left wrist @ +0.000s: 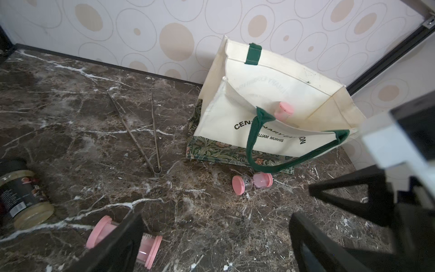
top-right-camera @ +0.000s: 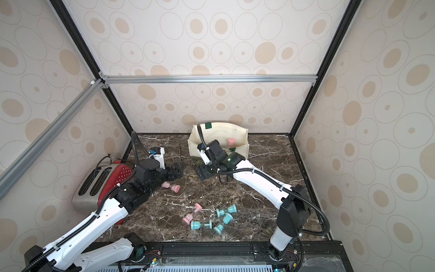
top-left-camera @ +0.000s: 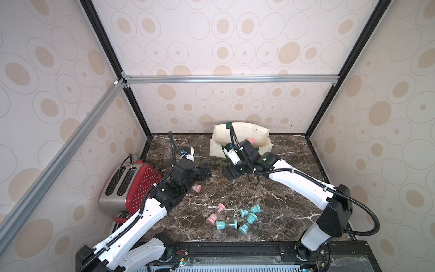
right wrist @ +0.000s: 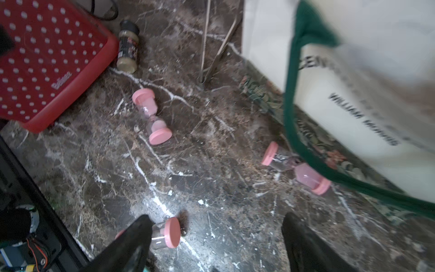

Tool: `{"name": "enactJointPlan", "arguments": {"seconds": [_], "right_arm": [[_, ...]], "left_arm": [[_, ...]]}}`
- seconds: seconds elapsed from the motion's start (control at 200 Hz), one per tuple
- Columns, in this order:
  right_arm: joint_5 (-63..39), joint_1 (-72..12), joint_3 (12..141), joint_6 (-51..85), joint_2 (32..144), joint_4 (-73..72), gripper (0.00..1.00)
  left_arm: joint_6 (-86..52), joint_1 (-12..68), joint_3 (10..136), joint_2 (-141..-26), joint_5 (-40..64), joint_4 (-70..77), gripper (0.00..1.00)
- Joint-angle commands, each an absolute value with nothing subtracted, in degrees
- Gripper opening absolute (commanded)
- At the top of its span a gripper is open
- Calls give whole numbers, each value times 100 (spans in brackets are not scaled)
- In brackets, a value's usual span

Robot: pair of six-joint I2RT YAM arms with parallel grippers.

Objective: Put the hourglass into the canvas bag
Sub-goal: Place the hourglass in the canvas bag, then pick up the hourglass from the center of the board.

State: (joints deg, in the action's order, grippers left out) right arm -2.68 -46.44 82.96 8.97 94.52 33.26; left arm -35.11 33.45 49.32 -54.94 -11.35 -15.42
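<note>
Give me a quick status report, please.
Left claw, right claw open, empty. Pink hourglass inside canvas bag. Second hourglass lies by its base. Green handle hangs down bag front.

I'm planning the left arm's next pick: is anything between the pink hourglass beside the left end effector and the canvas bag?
Yes. The right end effector, open, hangs in front of the canvas bag, across the path from that pink hourglass. The bag's mouth is open; its green handle droops over the front.
</note>
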Motion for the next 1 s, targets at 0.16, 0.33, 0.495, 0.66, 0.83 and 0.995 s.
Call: {"name": "enactJointPlan", "arguments": {"seconds": [0.16,0.33,0.495,0.66,0.83,0.995], "right_arm": [[-653,-5212,7490,870,9965,1802,89],[-918,-5353,7354,903,10465,1204,89],[-1245,-5353,7348,902,10888,734,88],[-1327,-5353,7535,752,11317,545,87],[-1541,-5353,7778,660,11763,163,86],[-1645,-5368,8134,582,12190,43,84]], "left_arm": [[-3883,3303,4721,-4908,-1481,-2068,98],[-3934,3305,4633,-4715,-1610,-2218,97],[-3955,3308,4581,-4550,-1770,-2333,98],[-3968,3298,4535,-4463,-1817,-2320,97],[-4038,3296,4472,-4443,-1998,-2365,97],[-4122,3296,4283,-4334,-2146,-2305,97]]}}
